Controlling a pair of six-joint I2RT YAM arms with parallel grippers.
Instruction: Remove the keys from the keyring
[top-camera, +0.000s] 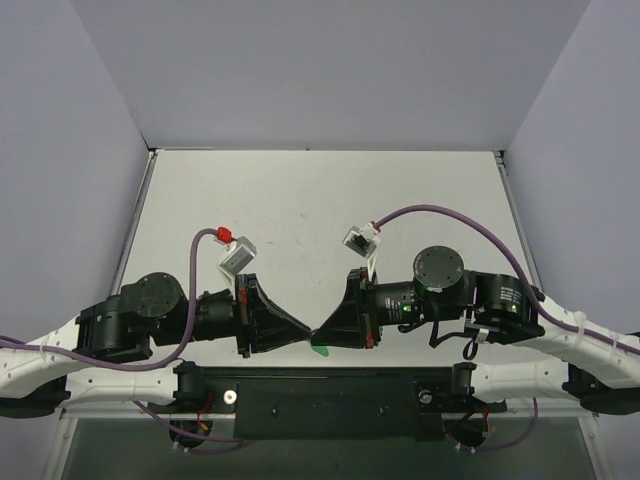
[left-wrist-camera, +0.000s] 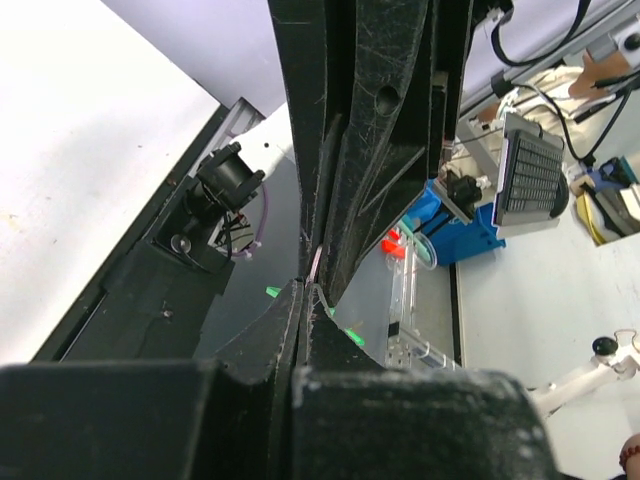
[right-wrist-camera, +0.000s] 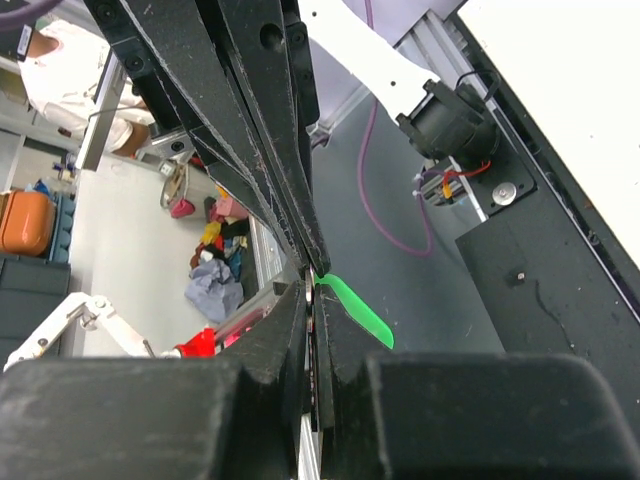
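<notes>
**Arm position.** In the top view, the left gripper (top-camera: 306, 334) is extended toward 3 o'clock and the right gripper (top-camera: 324, 332) toward 9 o'clock. The two are brought tip to tip above the near edge of the table (top-camera: 320, 200), just beyond the black base rail (top-camera: 330, 395).

**Tool state, left.** In the left wrist view, the left gripper's fingers (left-wrist-camera: 250, 340) are seen pressed together, with only a hairline slit between them. What, if anything, is clamped in that slit cannot be determined.

**Tool state, right.** In the right wrist view, the right gripper's fingers (right-wrist-camera: 275, 330) are likewise drawn together to a narrow slit. The left gripper's fingers enter from 12 o'clock and end at the same point.

**Keyring.** The keyring (top-camera: 320, 349) is located at the meeting point of the fingertips, at 6 o'clock from it in the top view. In the right wrist view, it (right-wrist-camera: 355, 310) is seen projecting from the fingertip junction toward 4 o'clock, over the grey floor. In the left wrist view, only green slivers (left-wrist-camera: 352, 335) are shown beside the fingertips. Which pair of fingers clamps it cannot be determined.

**Key.** The key cannot be made out in any view, as the junction is covered by the fingers.
</notes>
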